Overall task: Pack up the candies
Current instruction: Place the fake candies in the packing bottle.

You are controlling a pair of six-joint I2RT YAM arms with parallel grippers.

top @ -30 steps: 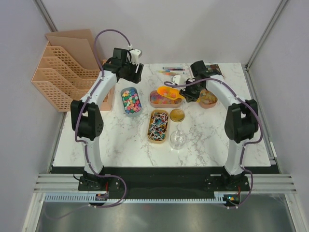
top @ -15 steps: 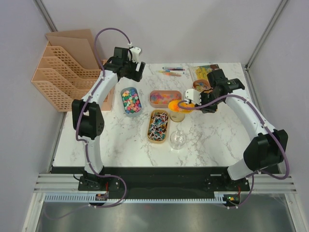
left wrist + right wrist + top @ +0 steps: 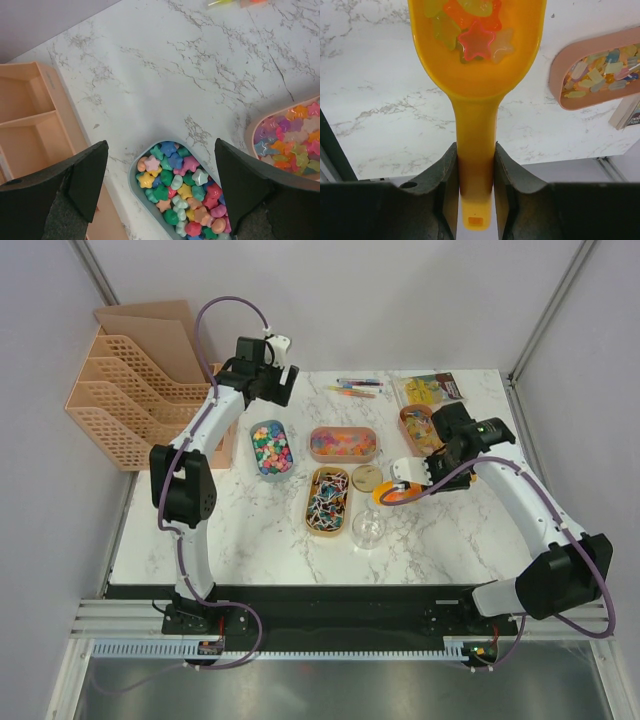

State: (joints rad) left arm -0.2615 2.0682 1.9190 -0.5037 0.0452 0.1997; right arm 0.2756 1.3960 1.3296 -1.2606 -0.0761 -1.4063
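Candies (image 3: 476,31) in scoop (image 3: 476,105) over marbled white table (image 3: 250,532), grey walls (image 3: 400,300)

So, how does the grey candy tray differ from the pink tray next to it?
The grey tray runs near to far; the pink tray runs left to right. The grey tray's candies look opaque, the pink tray's translucent. Both are oval and hold mixed-colour star candies.

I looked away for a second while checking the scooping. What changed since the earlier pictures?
The right gripper, shut on the scoop, carried it loaded with candies from the pink tray toward the near edge, close to the glass jar. The left gripper stayed open over the blue-grey tray; lid and jar unmoved.
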